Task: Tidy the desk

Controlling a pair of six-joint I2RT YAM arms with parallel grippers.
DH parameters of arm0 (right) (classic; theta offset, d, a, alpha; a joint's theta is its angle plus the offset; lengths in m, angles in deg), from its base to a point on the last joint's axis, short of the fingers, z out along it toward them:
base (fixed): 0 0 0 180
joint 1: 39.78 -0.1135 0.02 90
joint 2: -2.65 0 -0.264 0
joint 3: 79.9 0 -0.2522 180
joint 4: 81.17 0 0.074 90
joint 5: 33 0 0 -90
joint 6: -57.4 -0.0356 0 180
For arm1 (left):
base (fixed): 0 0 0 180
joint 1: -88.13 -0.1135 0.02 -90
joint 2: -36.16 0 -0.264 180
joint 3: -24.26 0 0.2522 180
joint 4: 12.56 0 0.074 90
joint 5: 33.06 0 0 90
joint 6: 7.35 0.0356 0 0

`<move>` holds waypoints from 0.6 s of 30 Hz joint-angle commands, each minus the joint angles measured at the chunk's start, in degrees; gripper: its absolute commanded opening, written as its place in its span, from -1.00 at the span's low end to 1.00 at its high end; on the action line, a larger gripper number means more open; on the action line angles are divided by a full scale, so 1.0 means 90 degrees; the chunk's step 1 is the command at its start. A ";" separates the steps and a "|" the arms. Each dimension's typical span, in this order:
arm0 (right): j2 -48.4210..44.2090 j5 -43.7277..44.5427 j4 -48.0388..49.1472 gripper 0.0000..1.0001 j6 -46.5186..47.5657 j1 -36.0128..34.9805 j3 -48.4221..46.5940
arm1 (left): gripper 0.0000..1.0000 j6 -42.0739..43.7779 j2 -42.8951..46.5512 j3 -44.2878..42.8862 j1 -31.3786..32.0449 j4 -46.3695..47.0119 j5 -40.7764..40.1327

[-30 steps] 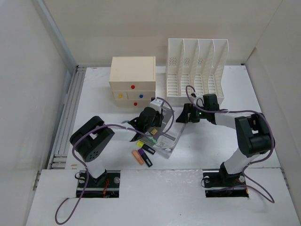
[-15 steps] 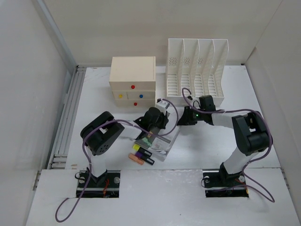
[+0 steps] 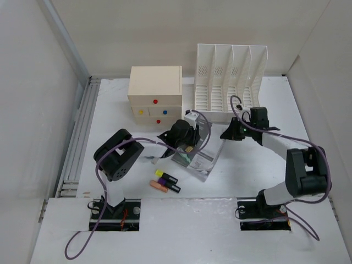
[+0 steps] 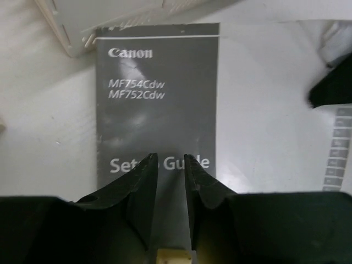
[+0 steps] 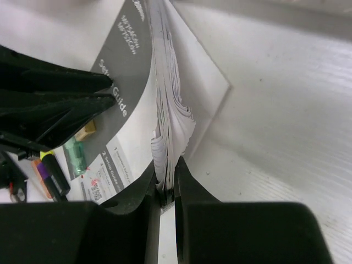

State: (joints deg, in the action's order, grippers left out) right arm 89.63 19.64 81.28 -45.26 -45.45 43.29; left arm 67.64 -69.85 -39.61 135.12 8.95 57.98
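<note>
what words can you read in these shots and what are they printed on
"Canon": grey booklet cover
"MF754Cdw": same cover
"MF752Cdw": same cover
"Setup Guide": same cover, partly hidden by jaws of the left gripper
Fine print on the white page, right wrist view: too small to read

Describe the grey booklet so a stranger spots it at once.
On the white desk, look in front of the drawer box and file rack. The booklet there has a grey cover reading Canon Setup Guide, and dwarfs the markers beside it.
</note>
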 commanded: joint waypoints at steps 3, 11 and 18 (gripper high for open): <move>-0.1186 0.0226 0.0305 -1.00 0.0314 0.0005 -0.0392 | -0.44 0.0105 0.0539 -0.0331 -0.0064 -0.0363 0.0002; -0.1588 0.0226 -0.0125 -1.00 0.0693 0.0005 -0.0578 | -0.34 0.0105 0.1134 0.0030 -0.0123 -0.0491 -0.0125; -0.2085 0.0567 -0.0477 -1.00 0.1260 -0.0658 -0.0890 | -0.34 0.0105 0.1545 0.0206 -0.0123 -0.0608 -0.0184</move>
State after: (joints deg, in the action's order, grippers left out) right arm 74.94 24.47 74.78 -37.55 -48.65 40.17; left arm 67.84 -59.49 -38.12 134.44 3.26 56.91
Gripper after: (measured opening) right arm 0.145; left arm 0.327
